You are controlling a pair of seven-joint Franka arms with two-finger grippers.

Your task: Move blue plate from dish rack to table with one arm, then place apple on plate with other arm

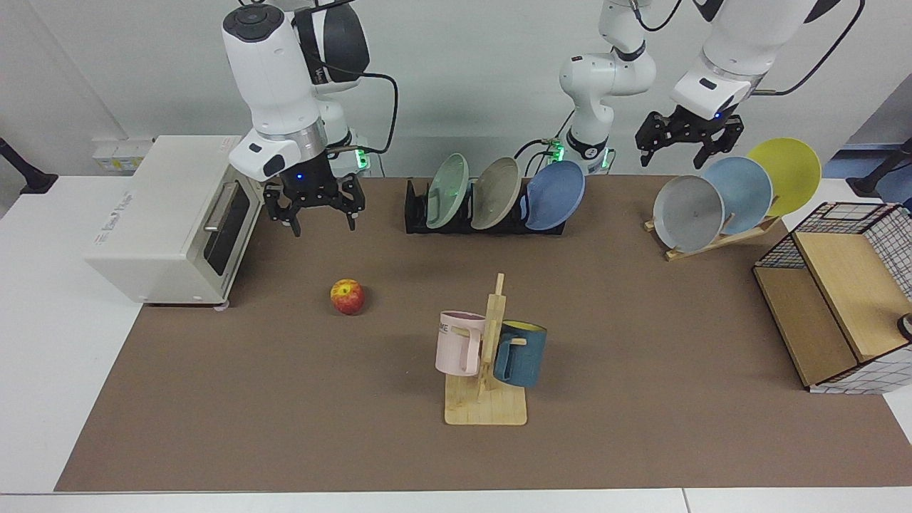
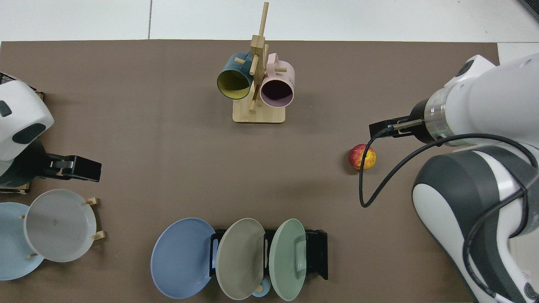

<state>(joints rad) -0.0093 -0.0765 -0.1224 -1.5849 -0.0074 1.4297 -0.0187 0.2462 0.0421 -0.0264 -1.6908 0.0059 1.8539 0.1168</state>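
The blue plate (image 1: pixel 556 194) leans in the end slot of the black dish rack (image 1: pixel 417 214), on the side nearest the wooden rack; from above the blue plate (image 2: pixel 181 257) overhangs the dish rack (image 2: pixel 316 252). The apple (image 1: pixel 348 296) lies on the brown mat of the table (image 1: pixel 285 427), and the top view shows the apple (image 2: pixel 362 156) too. My right gripper (image 1: pixel 323 228) hangs open above the mat, behind the apple and beside the toaster oven. My left gripper (image 1: pixel 677 162) hovers open above the wooden rack, well to the side of the blue plate.
Green (image 1: pixel 447 191) and beige (image 1: pixel 496 192) plates share the black rack. A slanted wooden rack (image 1: pixel 719 239) holds grey, sky-blue and yellow plates. A toaster oven (image 1: pixel 171 221), a mug tree (image 1: pixel 488 356) with pink and dark blue mugs, and a wire-and-wood crate (image 1: pixel 841 299) stand around.
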